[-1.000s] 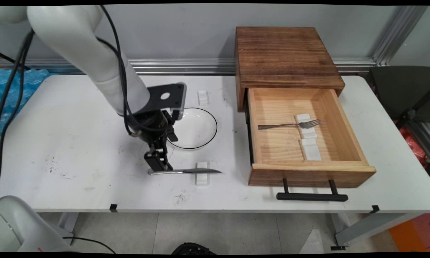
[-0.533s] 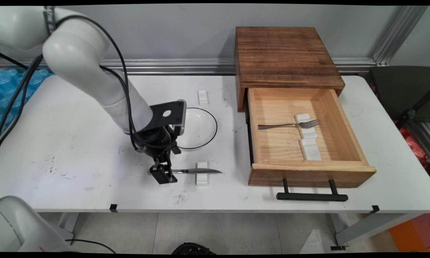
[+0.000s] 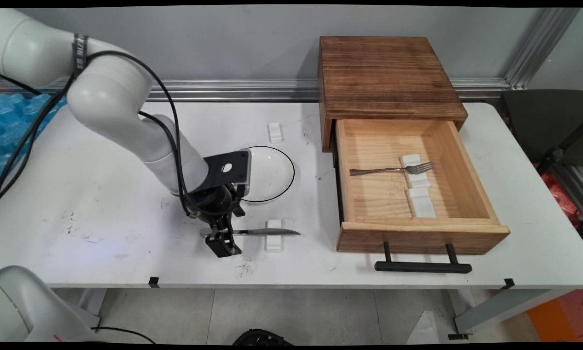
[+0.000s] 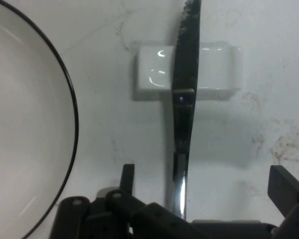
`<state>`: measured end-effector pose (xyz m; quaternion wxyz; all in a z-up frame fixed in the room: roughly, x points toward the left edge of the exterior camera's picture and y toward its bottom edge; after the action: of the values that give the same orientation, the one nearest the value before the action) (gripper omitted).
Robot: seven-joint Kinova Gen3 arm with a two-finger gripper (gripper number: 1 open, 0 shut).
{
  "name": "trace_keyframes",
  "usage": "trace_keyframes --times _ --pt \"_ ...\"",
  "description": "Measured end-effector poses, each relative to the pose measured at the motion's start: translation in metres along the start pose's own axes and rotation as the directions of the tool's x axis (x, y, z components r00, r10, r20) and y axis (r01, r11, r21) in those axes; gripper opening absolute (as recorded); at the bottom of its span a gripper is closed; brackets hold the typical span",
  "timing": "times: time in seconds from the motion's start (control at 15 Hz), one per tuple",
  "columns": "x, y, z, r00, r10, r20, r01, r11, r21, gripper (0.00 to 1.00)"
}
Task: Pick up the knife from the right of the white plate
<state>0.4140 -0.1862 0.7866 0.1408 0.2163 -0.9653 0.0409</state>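
While the white arm reaches down toward the near edge of the white desk point(image 3: 101, 160), its black two-finger claw point(image 3: 221, 239) sits low over the handle end of a silver table knife point(image 3: 252, 232). In the hand view the claw's fingers point(image 4: 288, 188) stand spread apart, one on each side of the knife's handle point(image 4: 181, 189), with gaps between them and the metal; nothing is gripped. The knife lies along the desk's near edge, its blade resting across a small white ceramic cutlery rest point(image 3: 274, 236). Just behind it sits a round white plate with a thin black rim point(image 3: 267, 174), partly hidden by the arm's wrist. A second small white rest point(image 3: 274, 132) lies further back, toward the far edge. On the desk's right half stands a dark wooden cabinet point(image 3: 386, 78) with its pale wooden drawer point(image 3: 417, 228) pulled open. Inside, a silver fork point(image 3: 393, 169) lies with its tines on a white rest point(image 3: 414, 171), and another white rest point(image 3: 421, 202) lies beside that one.
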Motion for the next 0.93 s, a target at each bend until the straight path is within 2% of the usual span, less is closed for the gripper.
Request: trace_keyframes --times 0.47,0.93 --pt "0.000 0.001 0.011 1.000 -0.016 -0.010 0.016 1.000 0.021 1.00" --pt "-0.002 0.004 0.011 1.000 -0.019 -0.013 0.019 1.000 0.024 1.00"
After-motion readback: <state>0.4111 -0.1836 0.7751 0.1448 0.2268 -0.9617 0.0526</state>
